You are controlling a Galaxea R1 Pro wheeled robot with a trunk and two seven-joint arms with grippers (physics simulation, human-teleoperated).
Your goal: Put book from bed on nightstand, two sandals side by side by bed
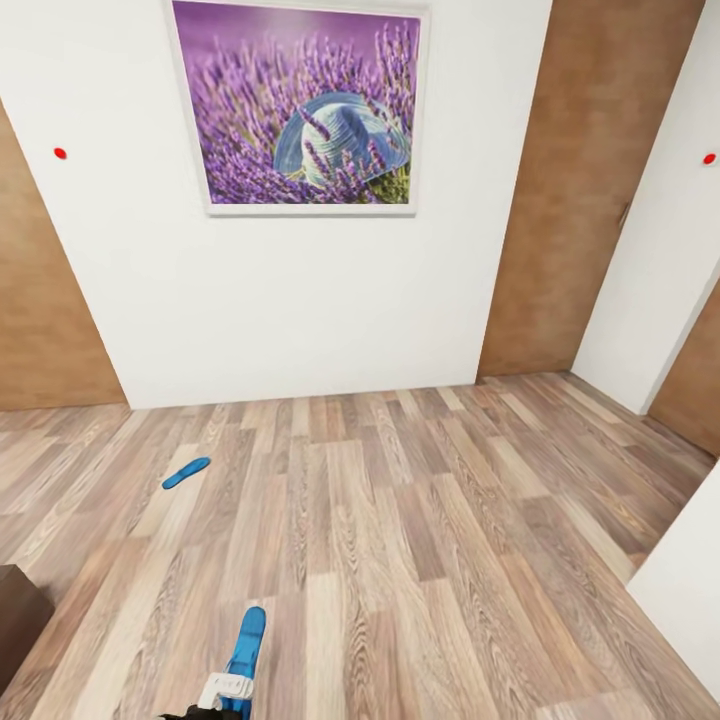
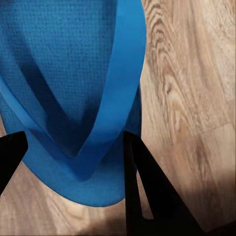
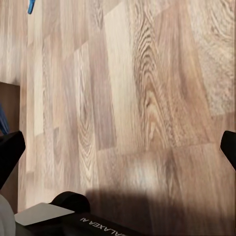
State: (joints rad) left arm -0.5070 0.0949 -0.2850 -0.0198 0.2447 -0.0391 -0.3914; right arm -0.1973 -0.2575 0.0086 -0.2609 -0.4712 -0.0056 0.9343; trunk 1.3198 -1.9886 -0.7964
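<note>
One bright blue sandal hangs just above the wood floor at the bottom of the head view, with my left gripper shut on its near end. In the left wrist view its sole and straps lie between the two black fingers. The other sandal lies flat on the floor farther ahead and to the left, and it is a blue sliver in the right wrist view. My right gripper is open over bare planks, holding nothing. The book is out of view.
A white wall with a lavender picture stands ahead, with brown wood panels on both sides. A dark brown wooden corner juts in at the lower left. A white wall edge stands at the right. Open plank floor lies between.
</note>
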